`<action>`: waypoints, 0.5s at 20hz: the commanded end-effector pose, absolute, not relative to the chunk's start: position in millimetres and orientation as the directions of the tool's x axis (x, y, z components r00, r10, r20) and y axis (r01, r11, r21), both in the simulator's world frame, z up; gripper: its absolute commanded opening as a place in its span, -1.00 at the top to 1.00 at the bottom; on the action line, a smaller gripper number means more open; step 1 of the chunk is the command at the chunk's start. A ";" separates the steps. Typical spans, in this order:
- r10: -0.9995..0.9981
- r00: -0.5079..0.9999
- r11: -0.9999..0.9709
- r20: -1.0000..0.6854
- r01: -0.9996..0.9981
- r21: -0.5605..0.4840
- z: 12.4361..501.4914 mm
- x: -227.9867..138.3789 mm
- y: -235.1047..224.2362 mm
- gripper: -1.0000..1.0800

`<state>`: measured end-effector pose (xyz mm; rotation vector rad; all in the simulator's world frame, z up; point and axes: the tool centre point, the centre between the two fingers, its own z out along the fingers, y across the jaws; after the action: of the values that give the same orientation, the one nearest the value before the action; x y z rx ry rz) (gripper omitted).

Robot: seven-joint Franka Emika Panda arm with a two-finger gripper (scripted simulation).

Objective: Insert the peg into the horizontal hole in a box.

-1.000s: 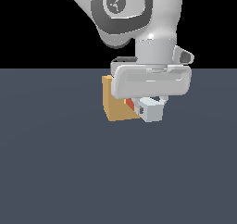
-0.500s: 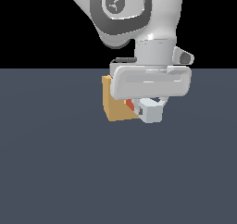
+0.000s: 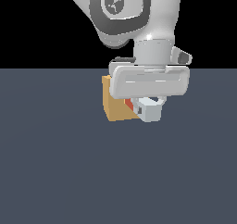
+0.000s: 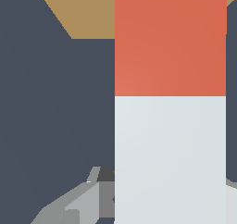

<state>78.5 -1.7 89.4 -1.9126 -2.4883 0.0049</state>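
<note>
The fingers (image 3: 147,108) clamp the peg (image 4: 170,126), its red end reaching the box (image 3: 115,105) mid-table. The hole is hidden; slight misalignment could jam the peg or shove the box.

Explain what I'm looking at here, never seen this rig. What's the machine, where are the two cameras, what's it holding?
These are simulator renders of one robot arm. The exterior view looks at the scene from off the arm: the big white-grey body is the arm, ending in its hand. Below it a tan box sits on the dark grey floor. The other picture comes from a camera on the wrist, looking along what the hand holds: the peg, a square bar, pale with a red end. That red end points at the box and overlaps it in the wrist picture. The hole is not visible in either view, so whether the peg has entered cannot be told.
</note>
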 end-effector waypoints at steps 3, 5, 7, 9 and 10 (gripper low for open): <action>0.966 -0.259 0.259 0.000 0.966 0.000 91.8 73.9 18.8 1.00; 0.966 -0.259 0.259 0.000 0.966 0.000 92.1 70.1 33.5 1.00; 0.966 -0.259 0.259 0.000 0.966 0.001 92.7 65.6 50.3 1.00; 0.966 -0.259 0.259 0.000 0.966 0.002 92.9 62.0 64.0 1.00; 0.966 -0.259 0.259 0.000 0.966 0.002 92.9 60.5 69.5 1.00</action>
<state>62.3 60.0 91.0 -1.9098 -2.4926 0.0017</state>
